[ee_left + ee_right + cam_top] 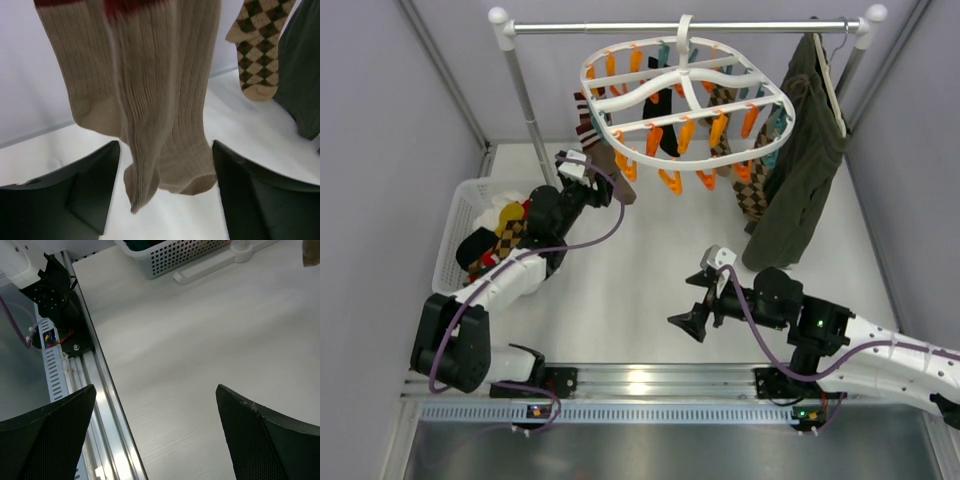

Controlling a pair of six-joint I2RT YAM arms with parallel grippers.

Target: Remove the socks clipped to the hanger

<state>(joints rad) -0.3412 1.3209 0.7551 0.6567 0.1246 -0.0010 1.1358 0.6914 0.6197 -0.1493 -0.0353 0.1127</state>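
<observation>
**Brown socks hung between open fingers**

The white hanger [685, 90] hung from the rail [680, 27] at the far side, above the worktop [640, 270]. Brown socks [603, 150] with striped tops were clipped at its left edge. A black sock [667, 130] hung near the middle. Diamond socks [752, 185] hung on the right, just beside a green coat [805, 150]. The left fingers [95, 185] were wide apart. The brown socks hung down between them and were not pinched. The right fingers [270, 440] were wide apart too. They were high over the worktop on the near right and held nothing. A white basket [455, 225] with socks in it sat on the left.
</observation>
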